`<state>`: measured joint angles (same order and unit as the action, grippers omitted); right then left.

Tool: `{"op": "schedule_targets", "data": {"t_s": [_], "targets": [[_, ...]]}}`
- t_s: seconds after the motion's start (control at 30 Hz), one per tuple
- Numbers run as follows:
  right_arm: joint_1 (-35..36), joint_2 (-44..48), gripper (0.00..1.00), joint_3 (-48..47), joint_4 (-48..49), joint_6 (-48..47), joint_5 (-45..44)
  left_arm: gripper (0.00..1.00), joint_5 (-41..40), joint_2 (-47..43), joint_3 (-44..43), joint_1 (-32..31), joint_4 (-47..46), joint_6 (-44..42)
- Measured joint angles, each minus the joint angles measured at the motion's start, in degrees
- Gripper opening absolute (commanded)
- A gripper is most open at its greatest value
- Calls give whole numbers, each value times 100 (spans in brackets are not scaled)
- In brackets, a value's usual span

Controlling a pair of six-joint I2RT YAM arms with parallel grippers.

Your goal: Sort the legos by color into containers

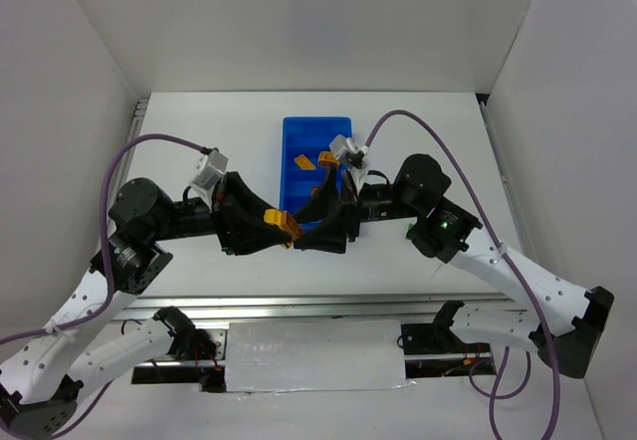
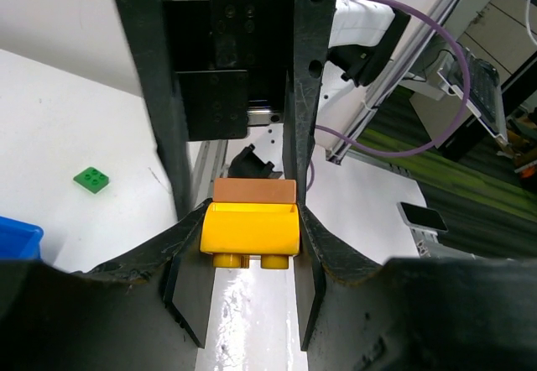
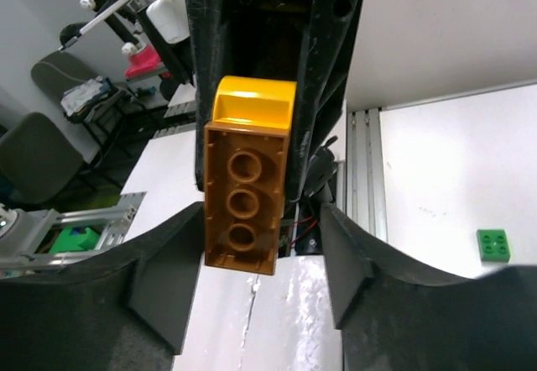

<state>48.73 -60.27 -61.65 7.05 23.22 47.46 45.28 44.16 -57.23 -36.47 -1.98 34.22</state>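
My left gripper (image 2: pixel 252 249) is shut on a yellow lego (image 2: pixel 250 228) that has a brown lego (image 2: pixel 254 190) joined to it. In the top view the two arms meet above the table's middle, with that pair of legos (image 1: pixel 283 222) between them. My right gripper (image 3: pixel 262 220) faces the left one and is open. Its fingers stand on either side of the brown lego (image 3: pixel 243 211), with a clear gap at the right finger. The yellow lego (image 3: pixel 252 102) shows behind the brown one. The containers are one blue tray (image 1: pixel 317 126), and orange legos (image 1: pixel 302 162) lie inside it.
A small green lego (image 2: pixel 91 179) lies flat on the white table; the right wrist view shows this green lego (image 3: pixel 492 245) too. A corner of the blue tray (image 2: pixel 17 241) shows at the left. White walls enclose the table on three sides.
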Motion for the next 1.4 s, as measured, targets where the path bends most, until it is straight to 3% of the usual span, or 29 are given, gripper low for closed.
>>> {"op": "schedule_targets", "data": {"t_s": [0.03,0.1,0.13,0.2,0.23,1.03,1.4], "targets": [[0,-9,51,0,-28,-9,0,0,0,-2,-2,0,24,-13],[13,-9,44,0,-59,-15,52,0,-48,2,-4,4,76,-111],[28,-9,32,-7,-76,-33,57,0,-48,11,-4,7,101,-107],[37,-9,16,-9,-125,-31,37,0,-52,11,-7,4,111,-140],[39,-11,0,-11,-142,-26,37,0,-44,13,-7,4,114,-140],[7,391,0,452,179,11,-509,0,-197,22,-74,-17,415,-479],[-330,616,0,522,400,101,-680,0,26,-245,-107,-7,619,-560]]}}
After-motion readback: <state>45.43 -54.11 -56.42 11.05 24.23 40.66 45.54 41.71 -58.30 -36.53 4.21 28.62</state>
